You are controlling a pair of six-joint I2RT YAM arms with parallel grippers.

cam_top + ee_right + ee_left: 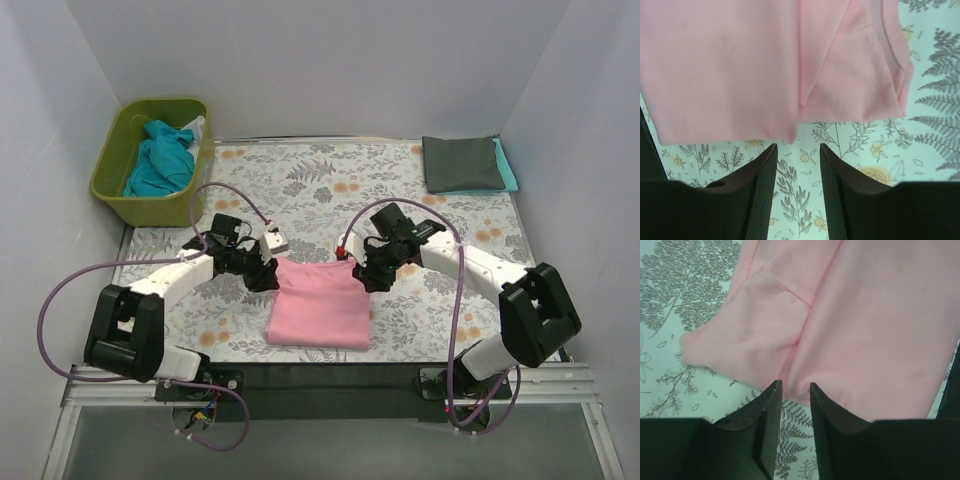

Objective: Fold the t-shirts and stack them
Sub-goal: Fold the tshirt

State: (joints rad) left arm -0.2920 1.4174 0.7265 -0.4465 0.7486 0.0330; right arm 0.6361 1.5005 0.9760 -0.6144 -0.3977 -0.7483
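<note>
A pink t-shirt [318, 305] lies folded into a rectangle on the floral cloth at the near middle. My left gripper [268, 272] sits at its far left corner. In the left wrist view my left gripper [792, 386] is open, its tips at the pink shirt's [865, 325] edge, holding nothing. My right gripper [362, 272] sits at the far right corner. In the right wrist view my right gripper [797, 146] is open and just short of the pink shirt's [725, 70] edge. A folded dark grey t-shirt [462, 163] lies on a teal one [510, 168] at the back right.
An olive-green tub [112, 178] at the back left holds crumpled teal shirts [160, 162]. White walls close in the table on the left, back and right. Purple cables loop from both arms over the floral cloth [330, 190].
</note>
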